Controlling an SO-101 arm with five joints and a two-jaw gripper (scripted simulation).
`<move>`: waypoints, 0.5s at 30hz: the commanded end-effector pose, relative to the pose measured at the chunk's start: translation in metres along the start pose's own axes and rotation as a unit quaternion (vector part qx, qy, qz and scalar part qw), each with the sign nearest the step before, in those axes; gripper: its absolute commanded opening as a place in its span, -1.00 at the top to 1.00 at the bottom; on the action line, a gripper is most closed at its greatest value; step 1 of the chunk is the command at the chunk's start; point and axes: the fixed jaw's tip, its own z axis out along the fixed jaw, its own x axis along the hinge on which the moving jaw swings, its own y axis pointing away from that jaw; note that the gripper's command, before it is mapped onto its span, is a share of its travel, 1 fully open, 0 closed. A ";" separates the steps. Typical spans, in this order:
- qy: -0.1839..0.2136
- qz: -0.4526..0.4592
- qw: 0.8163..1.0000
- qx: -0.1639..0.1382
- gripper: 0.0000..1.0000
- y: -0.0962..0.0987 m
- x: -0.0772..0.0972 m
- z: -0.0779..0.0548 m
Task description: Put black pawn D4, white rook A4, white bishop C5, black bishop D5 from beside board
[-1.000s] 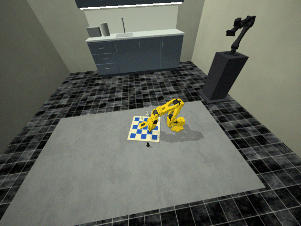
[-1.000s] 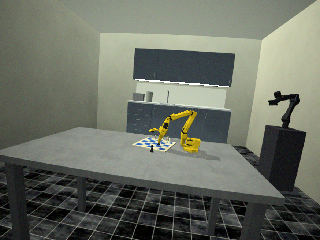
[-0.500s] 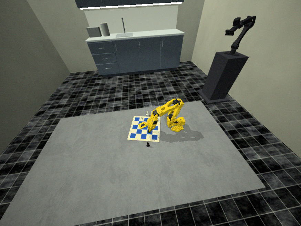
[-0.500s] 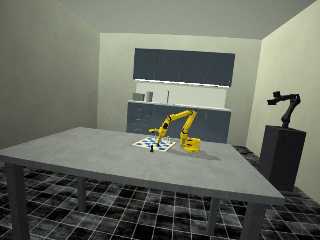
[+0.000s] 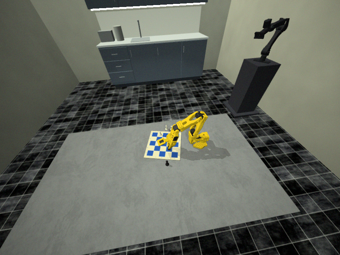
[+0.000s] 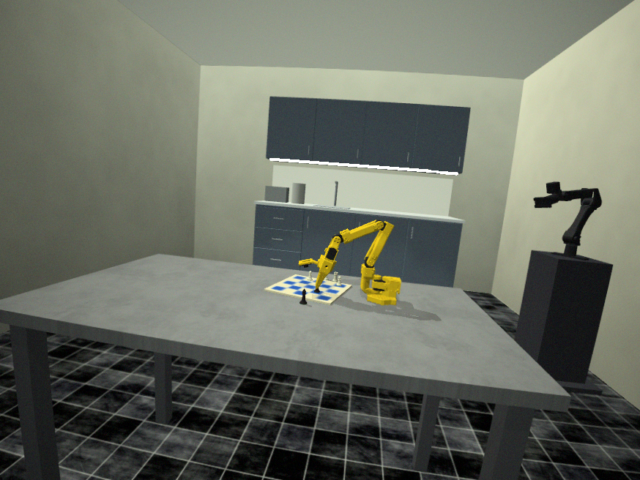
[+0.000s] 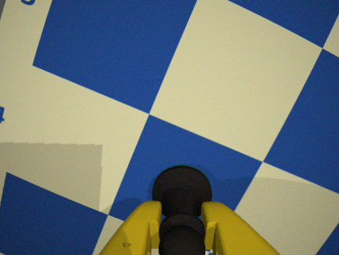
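The matt plastic-looking yellow gripper (image 7: 182, 237) clamps a smooth, dull black pawn (image 7: 181, 218) above the flat matt board (image 7: 217, 82).

Pale greenish walls (image 6: 103, 154) enclose a room floored with glossy black marbled tiles (image 5: 153, 104). At twelve o'clock, dark grey base cabinets (image 5: 153, 61) carry a pale countertop (image 5: 164, 38) with a sink and tall faucet (image 5: 139, 27), under lit upper cabinets (image 6: 367, 133). A big grey table (image 6: 154, 309) fills the centre. At two o'clock stands a dark pedestal (image 5: 252, 84).
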 end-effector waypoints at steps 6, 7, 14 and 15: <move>0.012 0.002 1.000 -0.002 0.97 0.001 0.005 0.003; 0.012 0.002 1.000 -0.002 0.96 0.001 0.005 0.003; 0.012 0.002 1.000 -0.002 0.86 0.001 0.005 0.003; 0.012 0.002 1.000 -0.002 0.85 0.001 0.005 0.003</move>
